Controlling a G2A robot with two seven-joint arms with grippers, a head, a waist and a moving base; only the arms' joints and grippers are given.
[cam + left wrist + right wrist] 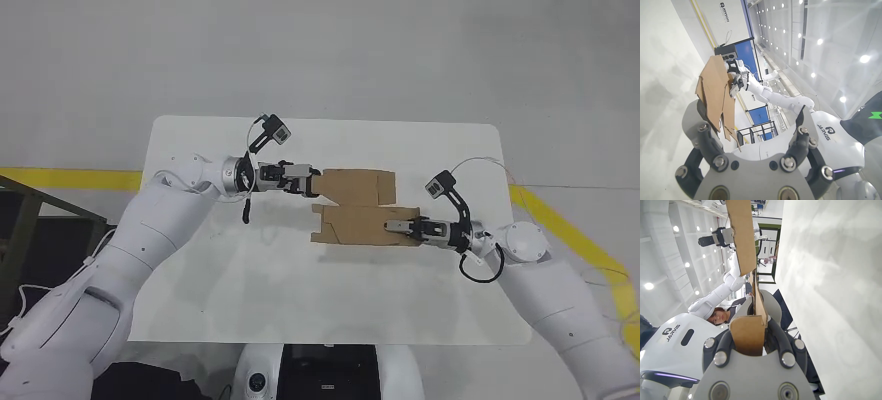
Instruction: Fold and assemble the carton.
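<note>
From the top view I see the flattened carton (355,205) over the middle of the counter (300,290), its long axis running side to side from my left claw (308,181) to my right claw (397,228). The right wrist view adds the grip: the right claw pinches the carton's end. The left wrist view shows the left claw spread wide, with the carton's edge beyond one finger (690,115).

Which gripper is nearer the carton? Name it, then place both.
Right. The right gripper is shut on one end of the carton. The left gripper is open at the opposite end, and whether it touches is unclear.
</note>
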